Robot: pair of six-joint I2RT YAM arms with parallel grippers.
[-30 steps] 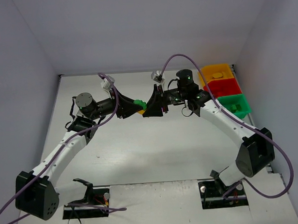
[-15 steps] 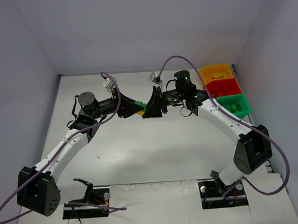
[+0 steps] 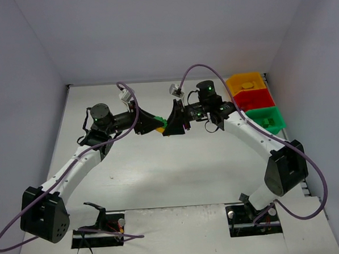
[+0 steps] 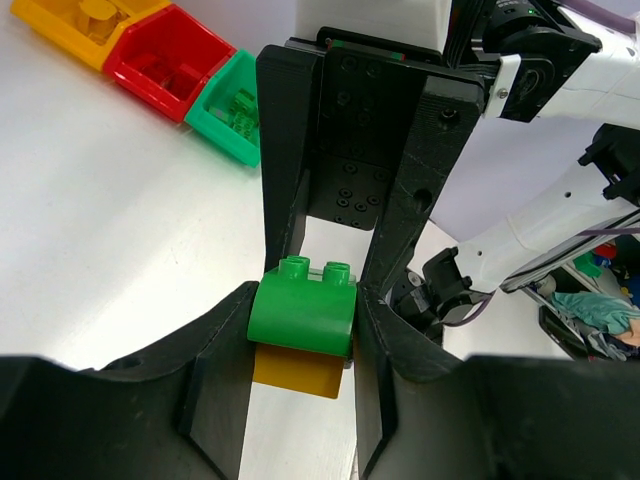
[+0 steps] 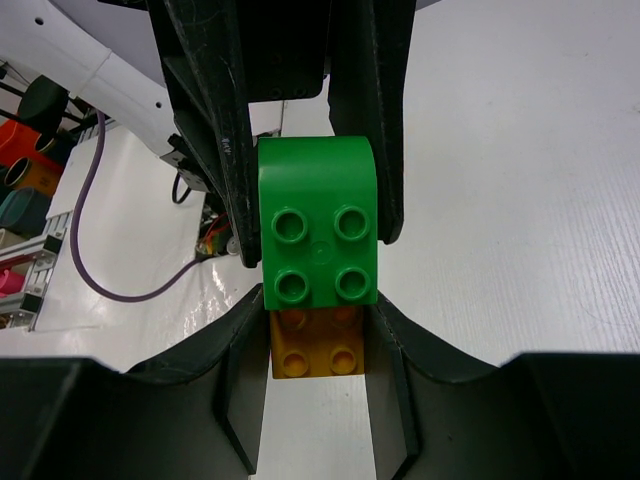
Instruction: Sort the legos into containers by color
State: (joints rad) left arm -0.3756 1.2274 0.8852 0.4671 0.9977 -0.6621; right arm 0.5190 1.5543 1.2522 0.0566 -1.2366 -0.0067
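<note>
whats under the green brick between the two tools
A yellow-orange brick sticks out beneath the green brick; some studs show, but the green one covers the rest of it.

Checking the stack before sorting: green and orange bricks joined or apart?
Joined. In both wrist views the green brick sits flush on the orange brick, no gap between them.

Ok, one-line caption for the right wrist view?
Close-up: the right gripper clamps the yellow-orange brick while the opposing left gripper grips the green brick stuck to it.
</note>
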